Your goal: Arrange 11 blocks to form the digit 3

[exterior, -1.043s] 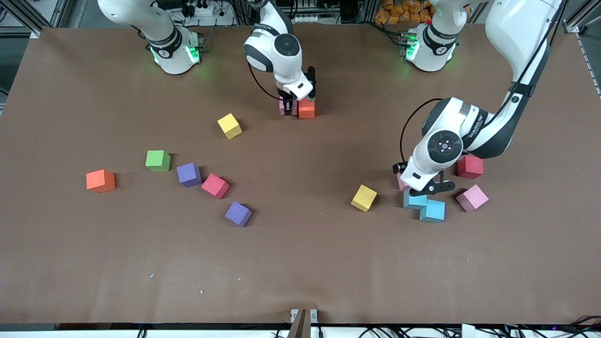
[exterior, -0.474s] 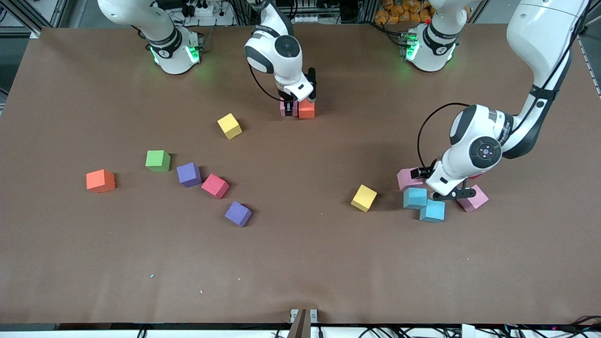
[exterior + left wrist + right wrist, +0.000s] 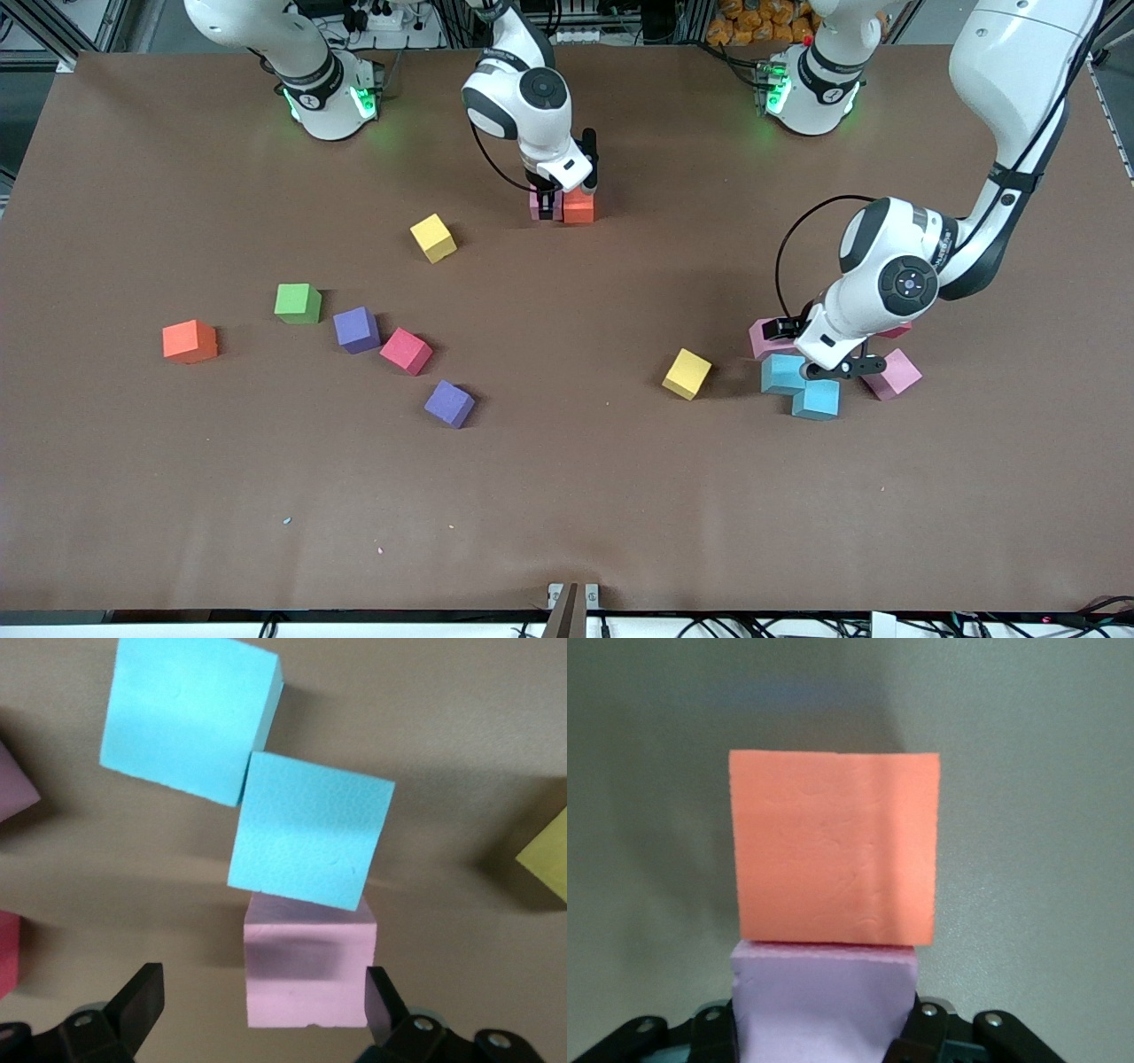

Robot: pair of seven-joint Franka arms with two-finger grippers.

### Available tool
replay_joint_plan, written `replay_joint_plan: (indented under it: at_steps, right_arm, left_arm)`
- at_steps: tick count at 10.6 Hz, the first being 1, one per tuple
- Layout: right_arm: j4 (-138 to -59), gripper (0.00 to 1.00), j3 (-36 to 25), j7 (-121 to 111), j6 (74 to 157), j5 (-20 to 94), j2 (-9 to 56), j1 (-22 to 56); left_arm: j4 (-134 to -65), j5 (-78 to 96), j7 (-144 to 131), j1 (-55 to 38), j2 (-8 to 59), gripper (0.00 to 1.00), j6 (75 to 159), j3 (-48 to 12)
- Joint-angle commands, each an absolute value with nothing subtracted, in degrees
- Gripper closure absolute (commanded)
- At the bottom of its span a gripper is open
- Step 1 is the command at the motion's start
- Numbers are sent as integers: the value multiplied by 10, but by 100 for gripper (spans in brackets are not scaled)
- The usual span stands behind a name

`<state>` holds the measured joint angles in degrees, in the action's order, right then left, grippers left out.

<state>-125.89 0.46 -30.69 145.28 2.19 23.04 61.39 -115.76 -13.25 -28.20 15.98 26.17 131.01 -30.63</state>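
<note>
My right gripper [image 3: 549, 200] is shut on a pink block [image 3: 537, 203] that rests against an orange block [image 3: 578, 207]; both show in the right wrist view, pink block [image 3: 824, 1001] in the gripper [image 3: 824, 1032], orange block [image 3: 837, 850] touching it. My left gripper [image 3: 824, 354] is open over a cluster: a pink block [image 3: 767, 338], two touching cyan blocks [image 3: 783, 373] [image 3: 816, 398], another pink block [image 3: 893, 373] and a half-hidden red block [image 3: 897, 330]. In the left wrist view the gripper [image 3: 264, 1014] brackets the pink block [image 3: 310, 970], without touching it, which touches a cyan block [image 3: 310, 842].
A yellow block [image 3: 687, 373] lies beside the cluster. Toward the right arm's end lie a yellow block [image 3: 433, 237], a green cube [image 3: 298, 303], an orange block [image 3: 190, 341], two purple blocks [image 3: 356, 330] [image 3: 449, 403] and a red block [image 3: 406, 351].
My left gripper swung from over the cyan blocks toward the left arm's end, then came back a little. The right gripper and its pink block have hardly moved.
</note>
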Motion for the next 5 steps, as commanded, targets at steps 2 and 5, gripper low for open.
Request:
replay_joint_plan:
  at_steps: [2,5]
  right_arm:
    - [-1241,0,-1,-298,1455,16,244,620]
    - [-1242,0,-2,-297,1436,15,225,615]
  left_arm:
    - [-1159,-128,-295,156,285,0,1346,-308]
    - [-1156,-130,-295,156,300,0,1357,-308]
